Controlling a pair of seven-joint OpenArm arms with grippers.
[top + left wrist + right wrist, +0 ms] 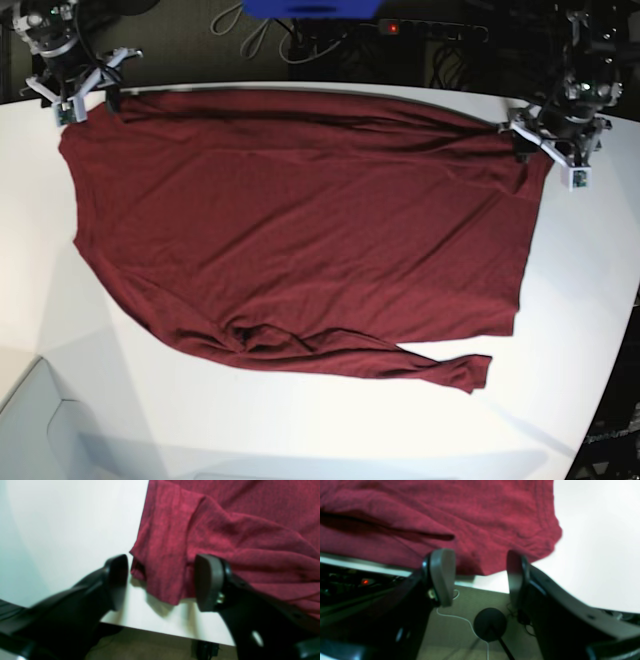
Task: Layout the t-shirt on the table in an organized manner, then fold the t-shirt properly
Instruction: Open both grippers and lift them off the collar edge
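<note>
The maroon t-shirt (300,220) lies spread over the white table (300,430), with a sleeve trailing at the near right. My left gripper (162,582) is open, and a shirt corner (165,555) lies between its fingers near the table's edge. In the base view it (535,138) is at the shirt's far right corner. My right gripper (480,577) is open and straddles the shirt's hem (495,530) at the table's edge. In the base view it (95,95) is at the far left corner.
The table's far edge runs just beyond both grippers, with floor below it. A black round stand base (490,623) and a white cable (460,617) lie on the floor. A power strip with a red light (392,27) sits behind the table.
</note>
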